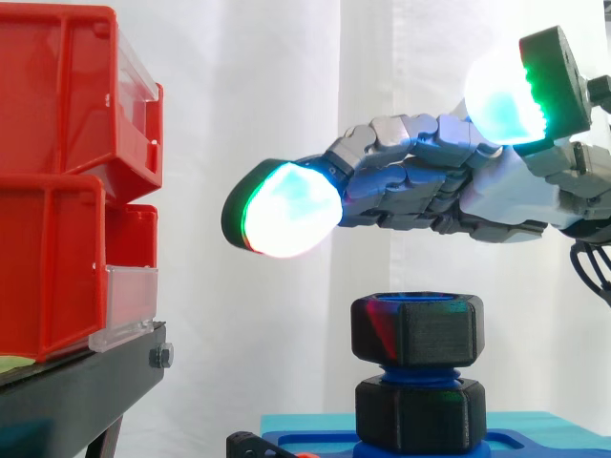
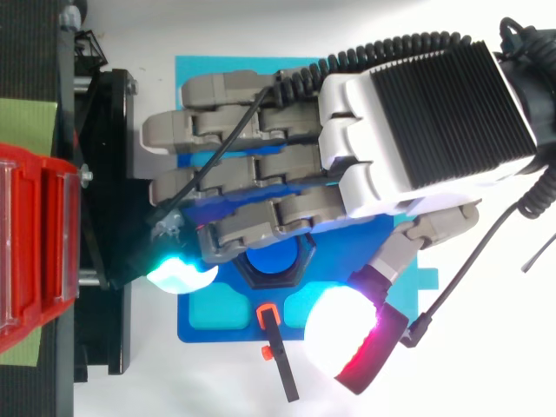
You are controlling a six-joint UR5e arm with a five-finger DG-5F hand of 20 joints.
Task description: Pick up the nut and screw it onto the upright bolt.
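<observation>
Cyan mat (image 2: 208, 68) on white tabletop (image 2: 486, 373)

I see black hex nut (image 1: 416, 329) seated level on top of upright blue bolt (image 1: 420, 373); from above, blue bolt end fills its bore.

The hand (image 1: 449, 181) hovers, fingers straight, above the black nut (image 1: 416, 329) on the blue bolt (image 1: 417, 371).

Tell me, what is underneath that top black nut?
A short stretch of blue bolt shows below the upper nut, then a second black hexagonal piece sitting on the blue base. The bolt's thread inside both black pieces is covered.
</observation>
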